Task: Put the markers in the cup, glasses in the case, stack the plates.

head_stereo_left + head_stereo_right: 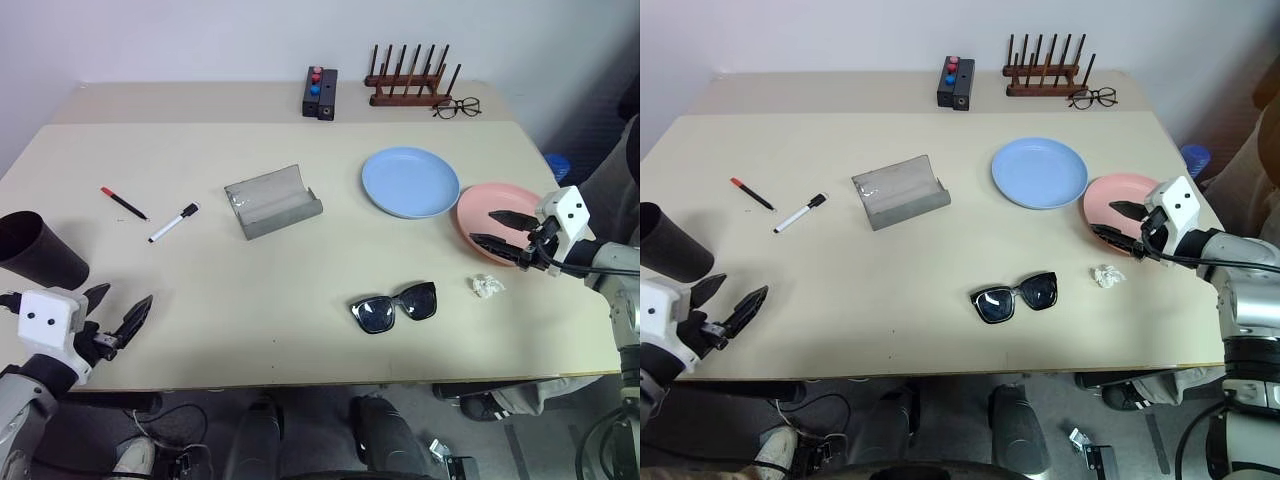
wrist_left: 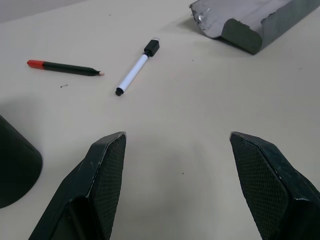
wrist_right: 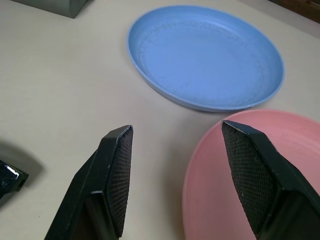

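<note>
Risks: right gripper (image 1: 497, 228), fingers spread and empty, straddles near rim of pink plate (image 1: 480, 205); careless pinch could tip it or shove it into blue plate (image 1: 410, 181), just beside at its 10 o'clock; left gripper (image 1: 116, 312), fingers apart, nothing held.

Containers: cup (image 1: 38, 250) stands upright at surface's 8 o'clock, seemingly empty; markers (image 1: 174, 222) loose at cup's 1 o'clock; case (image 1: 272, 201) open, empty; sunglasses (image 1: 394, 306) at its 4 o'clock.

The pink plate (image 1: 497, 215) is partly covered by the right gripper (image 1: 503, 231) beside the blue plate (image 1: 410, 181), and the right wrist view crops its far side. The cup (image 1: 38, 249), left of the markers (image 1: 150, 213), runs off the frame edge. The crumpled white scrap (image 1: 487, 286) near the pink plate is too small to identify.
</note>
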You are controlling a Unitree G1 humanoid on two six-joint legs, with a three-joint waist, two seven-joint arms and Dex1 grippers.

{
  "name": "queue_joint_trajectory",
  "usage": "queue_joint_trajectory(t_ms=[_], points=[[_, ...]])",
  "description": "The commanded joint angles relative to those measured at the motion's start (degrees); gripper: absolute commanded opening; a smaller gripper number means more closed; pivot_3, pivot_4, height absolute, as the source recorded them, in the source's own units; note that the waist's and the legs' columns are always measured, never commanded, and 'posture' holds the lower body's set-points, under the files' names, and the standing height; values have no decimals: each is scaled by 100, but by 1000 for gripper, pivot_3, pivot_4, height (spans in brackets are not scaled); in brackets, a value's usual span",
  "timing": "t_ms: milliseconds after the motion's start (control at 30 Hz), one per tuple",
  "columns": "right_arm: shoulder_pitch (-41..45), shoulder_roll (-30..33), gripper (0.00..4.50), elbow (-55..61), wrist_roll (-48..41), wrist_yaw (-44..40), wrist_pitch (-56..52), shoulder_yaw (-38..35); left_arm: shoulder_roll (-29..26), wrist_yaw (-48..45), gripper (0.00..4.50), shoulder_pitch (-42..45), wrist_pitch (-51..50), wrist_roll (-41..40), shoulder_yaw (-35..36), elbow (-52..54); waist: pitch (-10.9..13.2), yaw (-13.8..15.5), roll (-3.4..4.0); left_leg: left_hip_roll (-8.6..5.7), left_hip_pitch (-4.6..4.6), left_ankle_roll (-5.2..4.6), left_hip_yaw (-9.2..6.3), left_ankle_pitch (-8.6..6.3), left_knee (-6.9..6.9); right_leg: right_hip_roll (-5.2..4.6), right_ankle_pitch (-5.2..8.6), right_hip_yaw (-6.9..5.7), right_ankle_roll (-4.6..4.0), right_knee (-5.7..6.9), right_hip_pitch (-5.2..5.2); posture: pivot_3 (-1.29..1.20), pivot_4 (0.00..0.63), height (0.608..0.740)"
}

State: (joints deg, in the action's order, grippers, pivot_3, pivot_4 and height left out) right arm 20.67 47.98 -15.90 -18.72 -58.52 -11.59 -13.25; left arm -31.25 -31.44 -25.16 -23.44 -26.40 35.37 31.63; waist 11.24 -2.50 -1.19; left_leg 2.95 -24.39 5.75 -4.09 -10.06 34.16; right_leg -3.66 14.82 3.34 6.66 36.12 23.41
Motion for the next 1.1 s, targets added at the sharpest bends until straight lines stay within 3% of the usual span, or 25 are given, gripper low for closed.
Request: queue_joint_trajectory(t_ms=[33, 600, 767, 900, 1100], points=[[100, 92, 2855, 193, 2, 16, 32, -41, -8, 16, 3365, 11, 111, -44, 159, 120, 0, -2, 0, 0, 0, 0, 0, 0, 0, 0, 0, 0, 0, 0, 0, 0, 150, 738], [460, -494, 2855, 862, -61, 459, -68, 356, -266, 490, 3365, 869, -661, 32, -435, 123, -1, 0, 1, 1, 1, -1, 0, 0, -1, 3, -1, 0, 0, 4, 0, 0, 150, 738], [294, -823, 2855, 1593, -193, 659, -217, 463, -659, 837, 3365, 1912, -1545, 242, -1101, -280, -1, 47, 1, 0, 1, 0, -3, 1, 3, 5, -1, 0, 1, 6, -5, 0, 150, 738], [127, -1266, 2855, 2630, -412, 986, -624, 764, -1076, 777, 4435, 3211, -2010, 398, -1695, -1174, 0, 33, 1, 1, 1, -1, -5, 1, -1, 8, -1, -1, 5, 11, -3, 0, 150, 738], [-93, -1980, 2855, 3701, -572, 1422, -1129, 1447, -1225, 836, 4435, 5133, -2651, 702, -2358, -2914, -1, 6, 0, 0, 2, 0, -19, 2, 1, 12, -1, -7, 12, 21, -4, 0, 150, 738]])
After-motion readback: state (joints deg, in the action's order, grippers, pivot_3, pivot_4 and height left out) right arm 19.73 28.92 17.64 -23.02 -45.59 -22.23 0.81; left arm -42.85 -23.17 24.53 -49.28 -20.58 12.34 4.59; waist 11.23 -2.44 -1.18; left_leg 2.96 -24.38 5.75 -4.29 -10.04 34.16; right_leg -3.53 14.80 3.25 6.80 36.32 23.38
